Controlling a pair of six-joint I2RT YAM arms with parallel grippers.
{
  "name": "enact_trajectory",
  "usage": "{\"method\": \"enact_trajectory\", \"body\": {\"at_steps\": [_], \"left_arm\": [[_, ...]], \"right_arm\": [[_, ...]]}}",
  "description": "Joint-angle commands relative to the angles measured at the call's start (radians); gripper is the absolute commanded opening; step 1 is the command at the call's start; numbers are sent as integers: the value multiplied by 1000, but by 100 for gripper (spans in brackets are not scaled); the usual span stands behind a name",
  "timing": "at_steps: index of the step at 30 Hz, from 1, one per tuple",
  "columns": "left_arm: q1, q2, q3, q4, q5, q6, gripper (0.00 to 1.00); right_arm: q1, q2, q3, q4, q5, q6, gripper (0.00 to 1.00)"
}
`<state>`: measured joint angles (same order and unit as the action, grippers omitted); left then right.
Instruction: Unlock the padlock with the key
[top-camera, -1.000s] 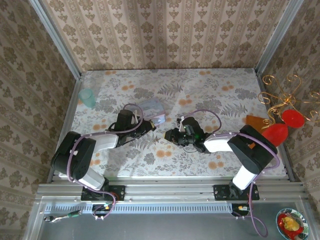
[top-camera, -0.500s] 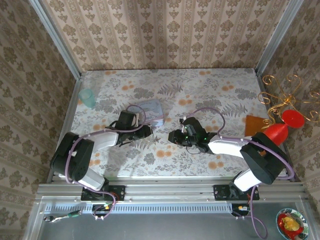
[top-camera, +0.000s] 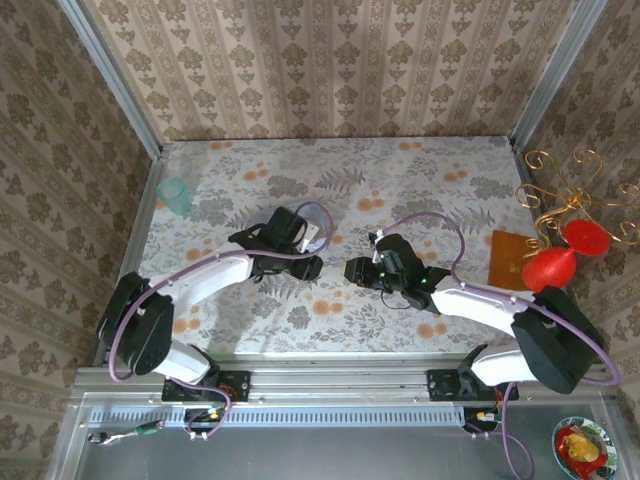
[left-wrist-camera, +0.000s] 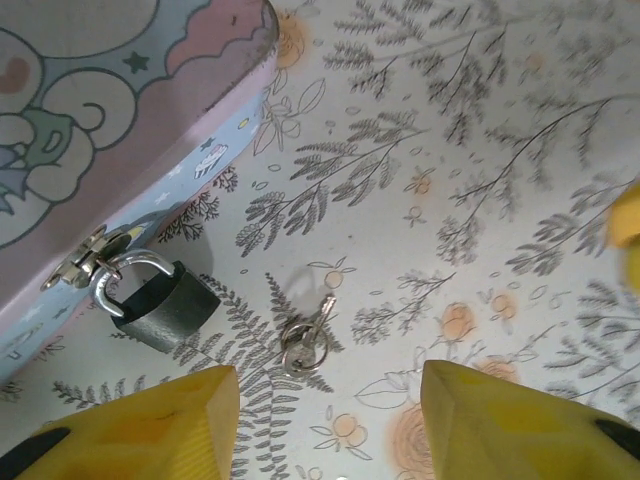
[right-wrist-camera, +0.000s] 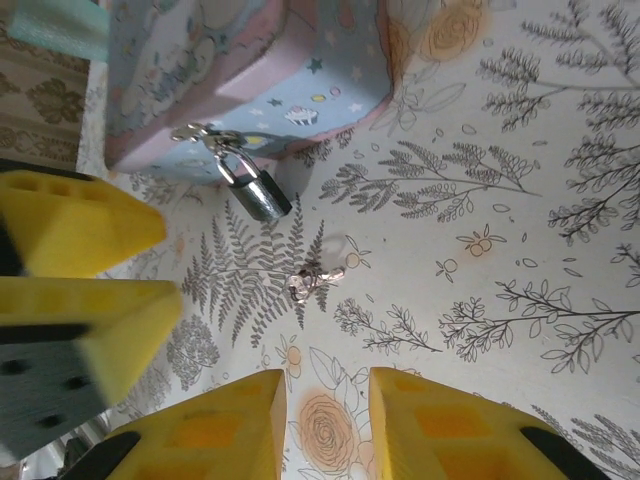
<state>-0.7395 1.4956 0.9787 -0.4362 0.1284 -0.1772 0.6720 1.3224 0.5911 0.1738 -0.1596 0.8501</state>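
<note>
- padlock (left-wrist-camera: 160, 302): black squarish body with a thin silvery shackle. The shackle is passed through the metal hasp (left-wrist-camera: 85, 262) on the side of the pastel box (left-wrist-camera: 120, 120). The body is laid on the floral table (left-wrist-camera: 480, 150) just beside the box and tilted away from it
- key (left-wrist-camera: 310, 338): small and silvery, carried on a ring. It is laid flat on the table near the box, a little farther out than the padlock and apart from it. It is touched by no finger
- left gripper (left-wrist-camera: 330, 430): the yellow fingers are about half open and nothing is held. It is placed beyond the key as reckoned from the box, and the key is seen just ahead of the gap between the fingers
- right gripper (right-wrist-camera: 328, 425): the yellow fingers are parted by a narrow gap and nothing is gripped. It is placed off the hasp side of the box, with key and padlock lying between it and the box
- cup (top-camera: 175, 196): teal, stood well apart from the box
</note>
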Motion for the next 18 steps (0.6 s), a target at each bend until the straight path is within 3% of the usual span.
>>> {"method": "enact_trajectory", "body": {"at_steps": [1, 11, 18], "left_arm": [[-32, 77, 80, -166, -77, 109, 52], [-95, 301, 253, -310, -185, 149, 46], [-85, 382, 294, -342, -150, 114, 39]], "right_arm": [[-5, -67, -33, -59, 62, -25, 29], [-22, -258, -111, -95, 125, -9, 31], [-28, -305, -137, -102, 133, -4, 33]]}}
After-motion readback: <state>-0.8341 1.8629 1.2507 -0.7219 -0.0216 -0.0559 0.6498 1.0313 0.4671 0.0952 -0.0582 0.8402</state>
